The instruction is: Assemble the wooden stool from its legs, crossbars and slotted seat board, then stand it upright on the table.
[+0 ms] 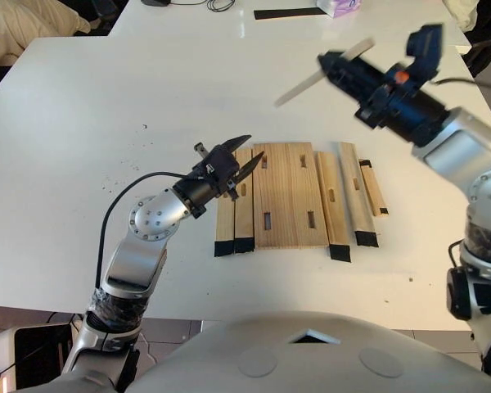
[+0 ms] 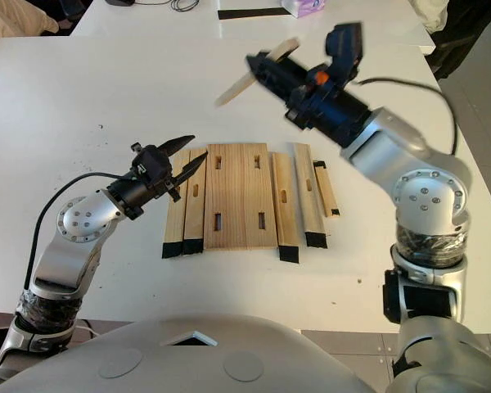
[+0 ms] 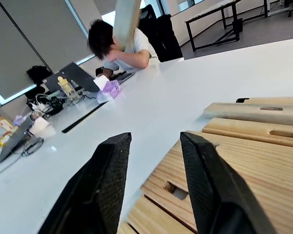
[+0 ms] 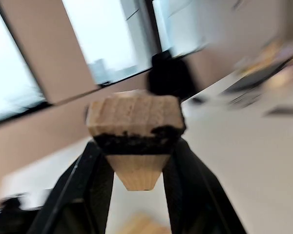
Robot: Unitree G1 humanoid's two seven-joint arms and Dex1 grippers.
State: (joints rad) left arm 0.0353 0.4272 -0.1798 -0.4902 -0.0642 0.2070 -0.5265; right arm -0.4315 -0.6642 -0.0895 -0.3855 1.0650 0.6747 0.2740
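Seat board [image 1: 288,195], leg [image 1: 301,88] pale bare wood; table [image 1: 106,98] glossy white.

Head stereo pair looking down over table [image 1: 82,106], wrist cameras close-up

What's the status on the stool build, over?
Right end effector shut on wooden piece, raised. Left end effector open beside seat board. Nothing assembled yet.
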